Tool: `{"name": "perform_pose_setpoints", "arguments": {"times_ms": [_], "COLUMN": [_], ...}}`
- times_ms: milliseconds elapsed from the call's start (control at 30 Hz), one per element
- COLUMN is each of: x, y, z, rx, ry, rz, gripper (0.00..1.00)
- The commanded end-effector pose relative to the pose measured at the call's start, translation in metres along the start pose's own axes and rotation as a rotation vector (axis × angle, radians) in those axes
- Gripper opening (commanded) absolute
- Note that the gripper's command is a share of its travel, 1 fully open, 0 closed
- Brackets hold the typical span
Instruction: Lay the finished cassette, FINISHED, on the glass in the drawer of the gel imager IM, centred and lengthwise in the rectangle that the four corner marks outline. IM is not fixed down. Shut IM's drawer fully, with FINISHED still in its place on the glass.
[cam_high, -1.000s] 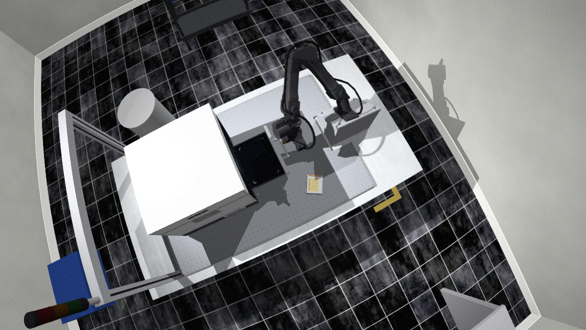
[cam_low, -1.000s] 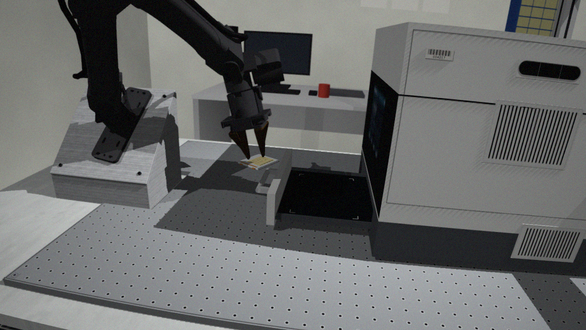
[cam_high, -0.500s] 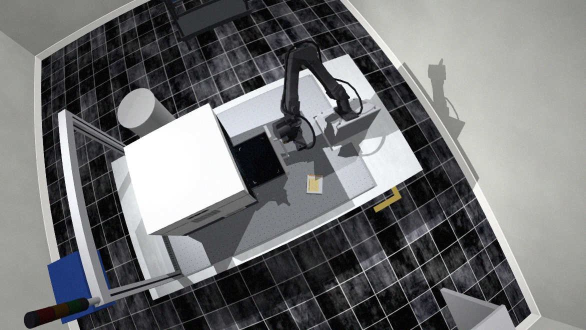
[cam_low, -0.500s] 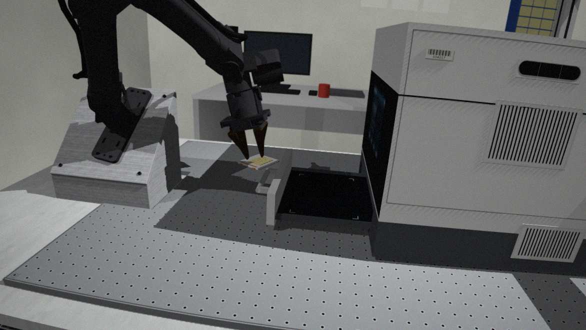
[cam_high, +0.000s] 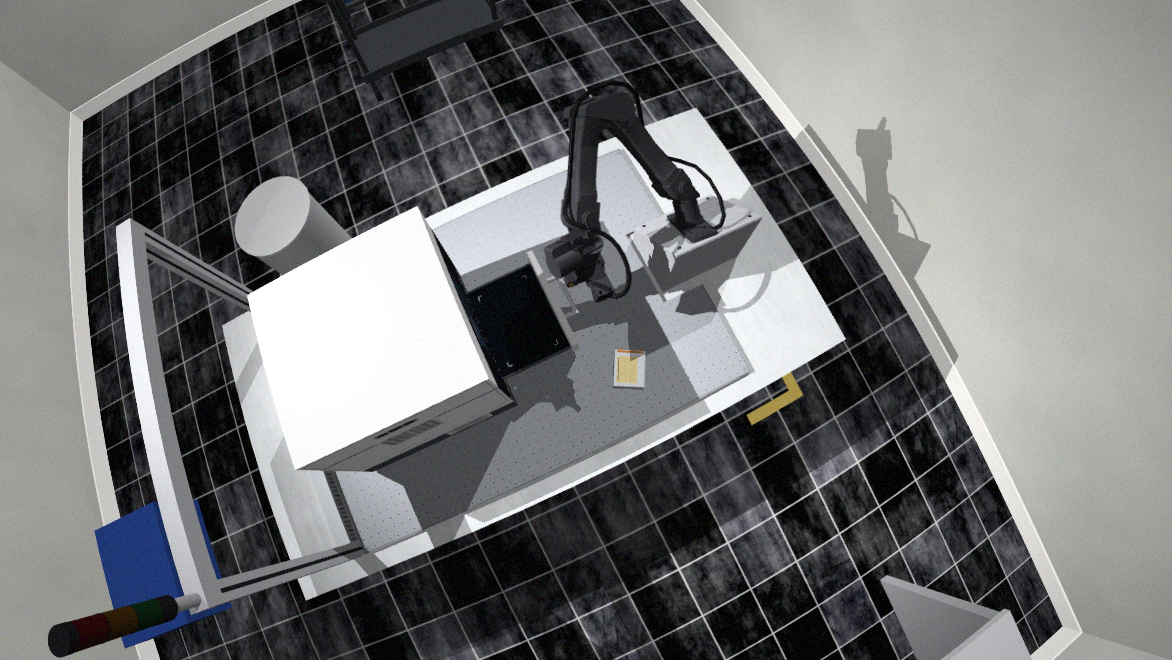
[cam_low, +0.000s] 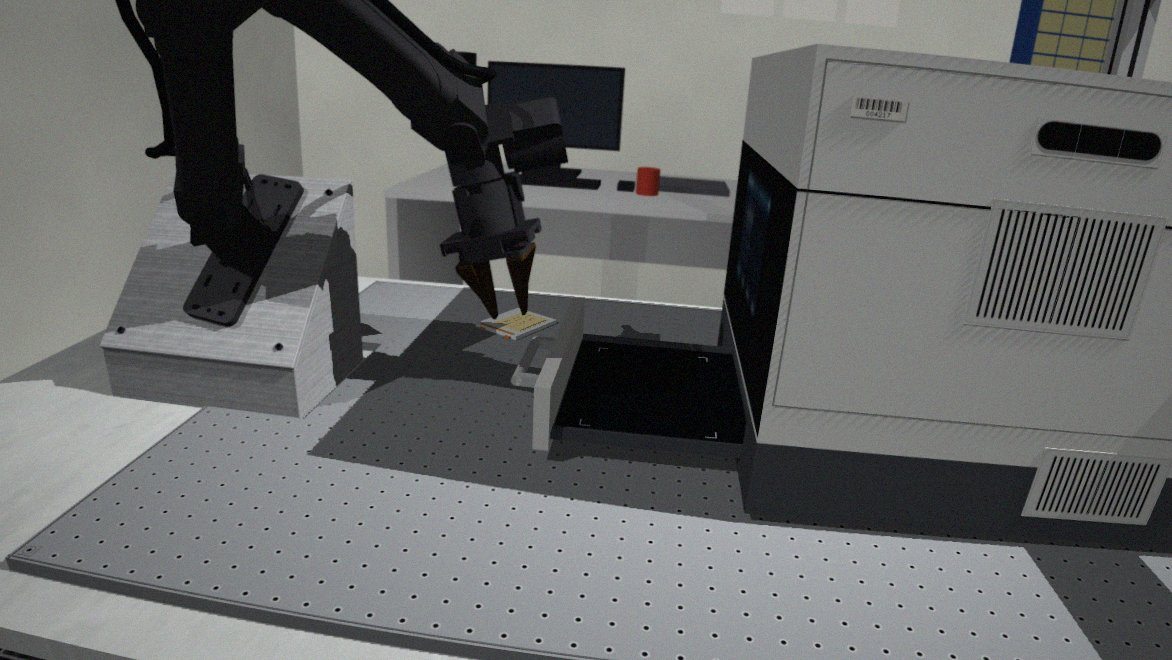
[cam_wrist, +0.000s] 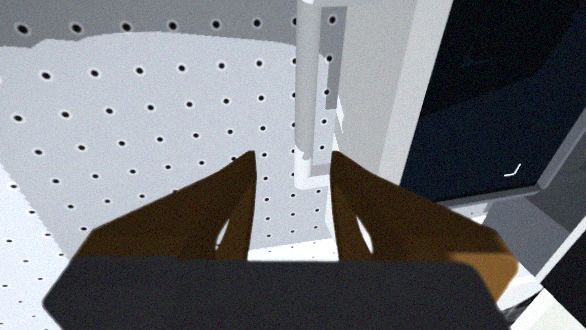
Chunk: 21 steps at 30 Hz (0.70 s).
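The finished cassette (cam_high: 629, 368) (cam_low: 520, 324), a flat tan plate with an orange edge, lies on the perforated table (cam_high: 656, 409) (cam_low: 492, 557), apart from the drawer. The gel imager IM (cam_high: 369, 336) (cam_low: 902, 270) is a large white box. Its drawer is pulled out, showing dark glass (cam_high: 512, 319) (cam_low: 647, 385) (cam_wrist: 480, 125) with white corner marks (cam_wrist: 512, 171). My gripper (cam_high: 567, 284) (cam_low: 506, 308) (cam_wrist: 293, 163) hovers just outside the drawer front, above its handle (cam_low: 528, 368) (cam_wrist: 306, 100). Its brown fingers stand partly apart with nothing between them. The cassette is not in the wrist view.
The arm stands on a grey wedge mount (cam_high: 697, 245) (cam_low: 229, 327) beside the drawer front. A yellow L mark (cam_high: 775, 401) lies on the floor off the table's edge. A desk with a monitor and a red cup (cam_low: 647, 180) stands behind.
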<state>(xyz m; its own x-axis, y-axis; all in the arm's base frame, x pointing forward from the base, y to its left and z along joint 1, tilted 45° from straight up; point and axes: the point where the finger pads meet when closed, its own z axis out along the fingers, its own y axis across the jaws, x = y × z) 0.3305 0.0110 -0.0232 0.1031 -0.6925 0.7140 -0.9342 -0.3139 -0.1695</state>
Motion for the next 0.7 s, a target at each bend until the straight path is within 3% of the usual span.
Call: {"name": "perform_pose_setpoints", "arguments": {"times_ms": [0,267,300,600,667], "x": [0.001,0.001,-0.001,-0.007,-0.012], "y": [-0.017,-0.017,0.004,0.048,0.041], "z": [-0.016,-0.016,-0.011,-0.017,-0.016], "rx": [0.051,0.051,0.019,-0.020,-0.023], "ry": [-0.013,-0.013,0.006,0.042,0.046], "rz": [0.027,0.027,0.029,0.322,0.394], "gripper": [0.35,0.35,0.35,0.35,0.35]}}
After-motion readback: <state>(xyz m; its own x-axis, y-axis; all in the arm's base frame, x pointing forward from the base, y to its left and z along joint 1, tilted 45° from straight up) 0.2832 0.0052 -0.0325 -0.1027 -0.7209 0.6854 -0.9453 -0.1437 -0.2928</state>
